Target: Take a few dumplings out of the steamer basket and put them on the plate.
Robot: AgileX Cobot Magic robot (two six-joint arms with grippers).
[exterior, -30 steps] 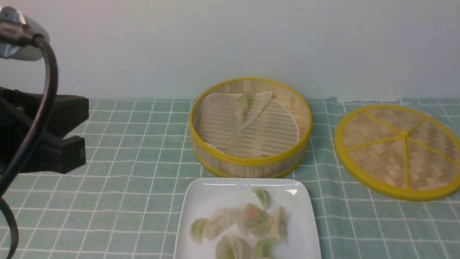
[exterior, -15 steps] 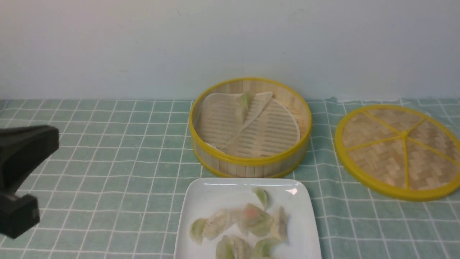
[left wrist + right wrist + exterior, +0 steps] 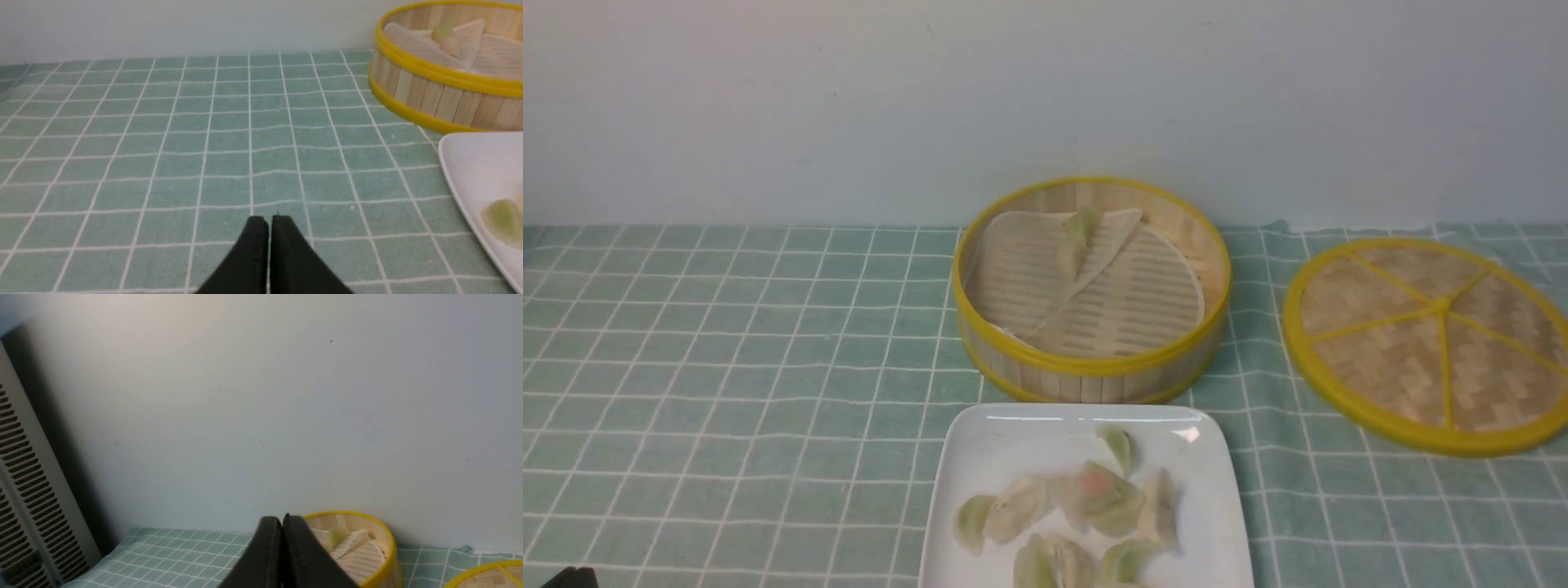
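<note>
Both claws (image 3: 269, 228) pinched shut, nothing held. Dumplings (image 3: 1033, 563) already on plate (image 3: 1176, 441), so imo just park clear of it.

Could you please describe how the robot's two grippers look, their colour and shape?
Both the left gripper and the right gripper show matte black fingers, narrowing to slim pointed tips. No markings are visible on them.
</note>
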